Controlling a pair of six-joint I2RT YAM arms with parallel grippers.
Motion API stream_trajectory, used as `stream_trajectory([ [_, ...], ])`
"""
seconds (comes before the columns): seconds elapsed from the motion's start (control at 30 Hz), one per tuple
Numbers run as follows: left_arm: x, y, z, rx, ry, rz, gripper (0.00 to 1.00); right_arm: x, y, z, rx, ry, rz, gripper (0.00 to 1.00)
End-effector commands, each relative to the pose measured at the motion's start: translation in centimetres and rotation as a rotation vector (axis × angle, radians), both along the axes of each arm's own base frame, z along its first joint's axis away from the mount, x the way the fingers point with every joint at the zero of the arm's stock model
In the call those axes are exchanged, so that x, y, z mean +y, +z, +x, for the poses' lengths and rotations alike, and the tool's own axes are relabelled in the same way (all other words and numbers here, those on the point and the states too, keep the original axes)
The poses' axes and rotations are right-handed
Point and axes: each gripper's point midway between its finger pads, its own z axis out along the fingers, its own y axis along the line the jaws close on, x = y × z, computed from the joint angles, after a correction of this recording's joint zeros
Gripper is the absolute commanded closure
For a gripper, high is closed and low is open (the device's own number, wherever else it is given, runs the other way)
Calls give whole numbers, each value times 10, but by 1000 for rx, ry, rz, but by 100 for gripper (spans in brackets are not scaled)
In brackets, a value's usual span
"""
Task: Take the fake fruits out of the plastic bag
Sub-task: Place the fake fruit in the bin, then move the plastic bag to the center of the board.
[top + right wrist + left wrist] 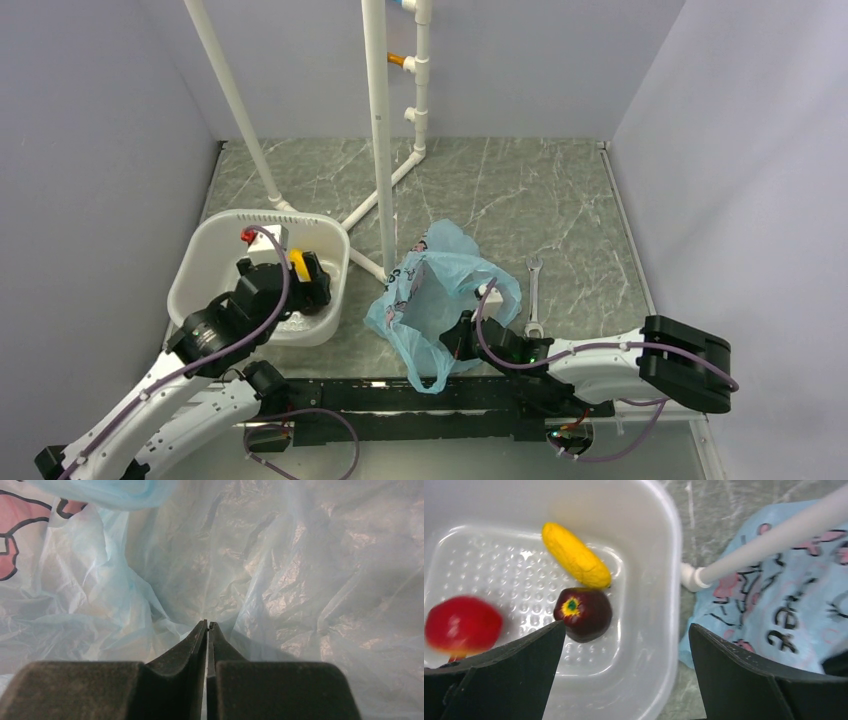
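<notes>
Left pincer view alone shows maroon fruit in basket.

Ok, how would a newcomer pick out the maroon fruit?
Find the white perforated basket on the left of the marble table. Of three items on its floor, the maroon fruit is the round one beside the end of the long yellow fruit. It is much darker than the bright red fruit and has a yellow-green star mark.
</notes>
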Motion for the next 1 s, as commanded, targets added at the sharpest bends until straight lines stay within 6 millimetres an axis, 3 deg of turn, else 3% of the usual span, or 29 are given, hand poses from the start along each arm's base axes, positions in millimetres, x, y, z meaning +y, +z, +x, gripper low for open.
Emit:
stream_trajectory([
  [0.0,-23,64,7,-155,-136,-89,1,12,22,6,-27,-1,45,91],
  [0.13,-28,102,18,-199,-192,8,1,12,34,13,-74,-6,11,82],
  [0.27,-26,122,32,-209,-207,149,1,5,60,28,-159,-55,-10,66],
  [0.33,-28,115,39,-201,-218,205,1,3,72,38,-195,-81,-2,58],
  [0.4,-32,100,44,-196,-239,238,0,3,81,50,-219,-102,6,42],
  [0.47,-38,86,46,-192,-276,259,1,5,88,64,-235,-110,6,35],
  [0.7,-23,67,46,-222,-239,318,1,19,112,132,-316,-129,-70,26],
  [0.8,-17,58,44,-259,-221,315,1,10,116,172,-344,-196,-136,23],
  [0.97,-7,65,38,-288,-180,286,1,-7,125,240,-356,-273,-197,21],
])
